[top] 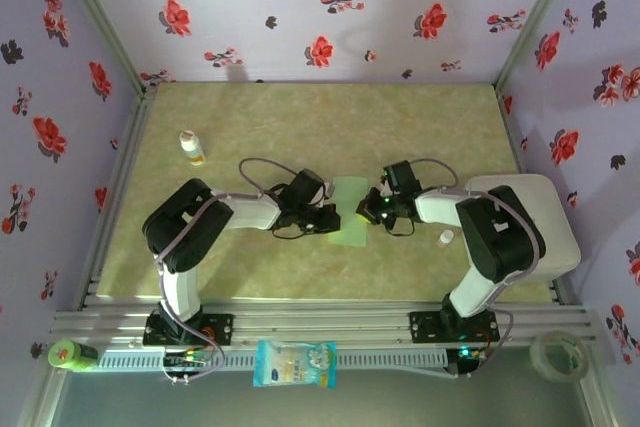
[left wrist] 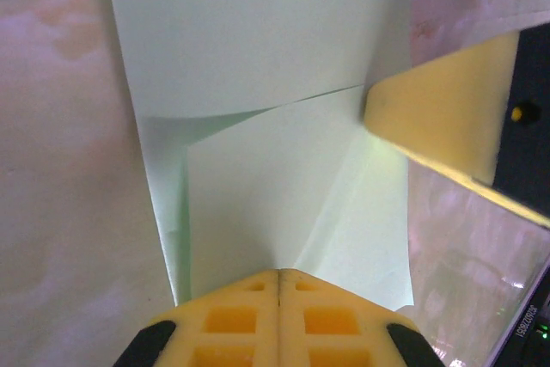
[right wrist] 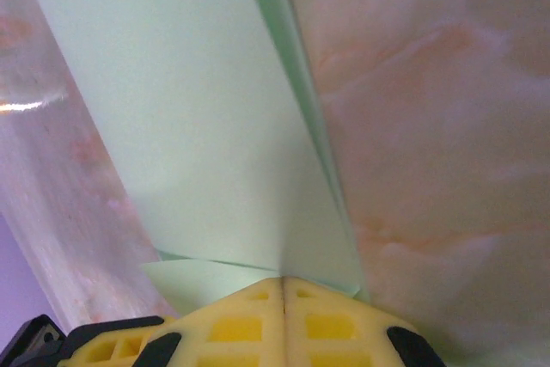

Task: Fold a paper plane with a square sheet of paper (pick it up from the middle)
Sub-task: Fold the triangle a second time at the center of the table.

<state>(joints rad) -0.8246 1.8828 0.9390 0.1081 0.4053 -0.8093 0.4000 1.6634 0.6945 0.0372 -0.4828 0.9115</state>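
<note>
Pressing a crease looks like the step in hand. Both the left gripper and the right gripper are closed tight, tips down on the paper from opposite sides. Whether a layer is nipped between the fingers I cannot tell. The paper lies mid-table, partly folded, one flap not yet flat by the left tips. I'd anchor with one tip and slide the other along the fold, low and slow, so the sheet doesn't skid. The packet sits off the near rail, a white block crowds the right arm, the bottle stands well left, and bare table runs to the far wall.
</note>
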